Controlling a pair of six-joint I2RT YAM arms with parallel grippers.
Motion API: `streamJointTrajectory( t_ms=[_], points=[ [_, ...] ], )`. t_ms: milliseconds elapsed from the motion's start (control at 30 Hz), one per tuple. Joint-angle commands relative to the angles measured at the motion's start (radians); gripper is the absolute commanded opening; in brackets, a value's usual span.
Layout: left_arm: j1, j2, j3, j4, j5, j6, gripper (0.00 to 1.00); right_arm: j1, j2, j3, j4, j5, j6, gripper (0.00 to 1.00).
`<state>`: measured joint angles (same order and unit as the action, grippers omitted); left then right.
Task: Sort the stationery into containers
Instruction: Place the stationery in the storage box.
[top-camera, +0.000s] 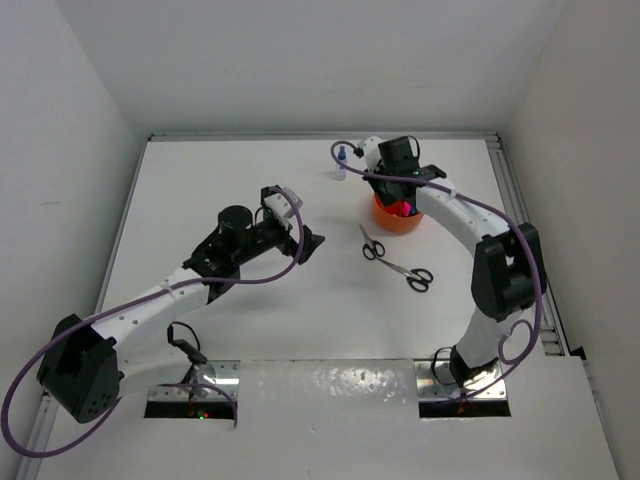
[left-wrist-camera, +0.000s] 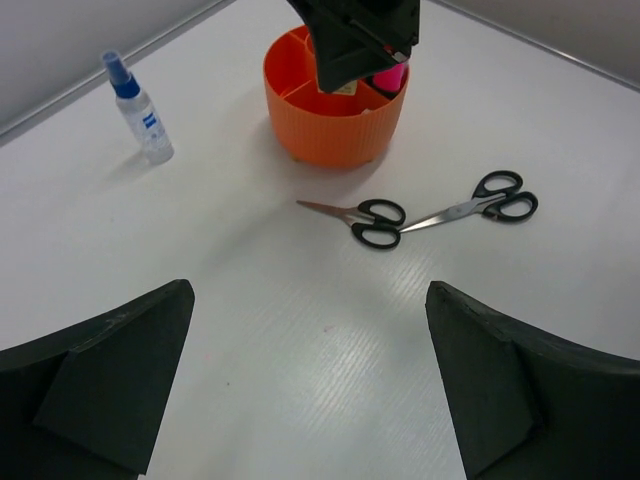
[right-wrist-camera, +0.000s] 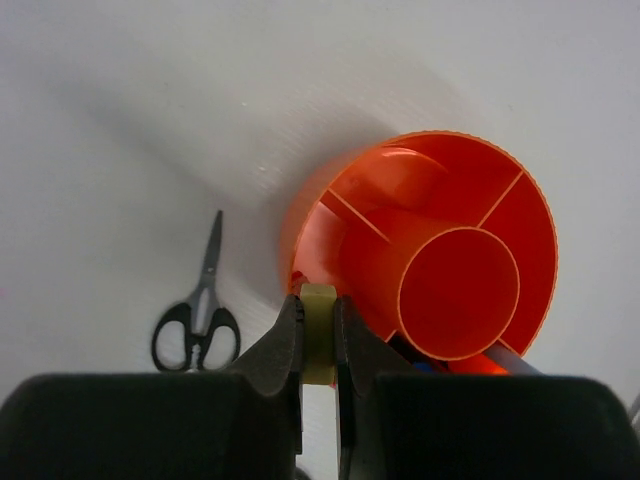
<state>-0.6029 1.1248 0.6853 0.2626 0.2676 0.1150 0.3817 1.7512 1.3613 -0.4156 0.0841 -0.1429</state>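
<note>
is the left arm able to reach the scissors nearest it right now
Probably yes. The left hand is open and empty, with only bare table between it and the nearer scissors. The right hand holds an eraser at the orange tub, off that path.

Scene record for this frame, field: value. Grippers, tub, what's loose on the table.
left gripper: open, empty, above bare table
right gripper: shut on beige eraser, at tub rim
tub: orange, upright, pink marker inside
central cup: looks empty
scissors: two pairs, closed, flat on table beside tub
bottle: upright on table, apart from tub
</note>
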Motion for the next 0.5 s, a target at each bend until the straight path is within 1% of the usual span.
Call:
streamJointTrajectory(
  t_ms=[0,133,167,233,267,400,467],
  points=[
    [0.020,-0.033,-0.023,0.024,-0.031,-0.037,1.00,0.003,0.024,0.061,0.028,0.088,-0.081,0.00],
    [0.038,-0.034,-0.041,0.056,-0.028,-0.037,1.00,0.006,0.054,0.061,0.037,0.100,-0.096,0.00],
    [0.043,-0.033,-0.043,0.066,-0.028,-0.040,1.00,0.011,0.066,0.061,0.038,0.120,-0.095,0.07],
    [0.046,-0.031,-0.047,0.072,-0.024,-0.041,1.00,0.019,0.074,0.059,0.032,0.129,-0.095,0.16],
    [0.049,-0.031,-0.049,0.075,-0.022,-0.041,1.00,0.022,0.076,0.056,0.029,0.132,-0.095,0.26],
    [0.055,-0.028,-0.055,0.079,-0.011,-0.040,1.00,0.031,0.070,0.041,0.031,0.141,-0.090,0.38],
    [0.055,-0.025,-0.058,0.086,-0.008,-0.043,1.00,0.034,0.064,0.038,0.031,0.144,-0.084,0.41]
  ],
)
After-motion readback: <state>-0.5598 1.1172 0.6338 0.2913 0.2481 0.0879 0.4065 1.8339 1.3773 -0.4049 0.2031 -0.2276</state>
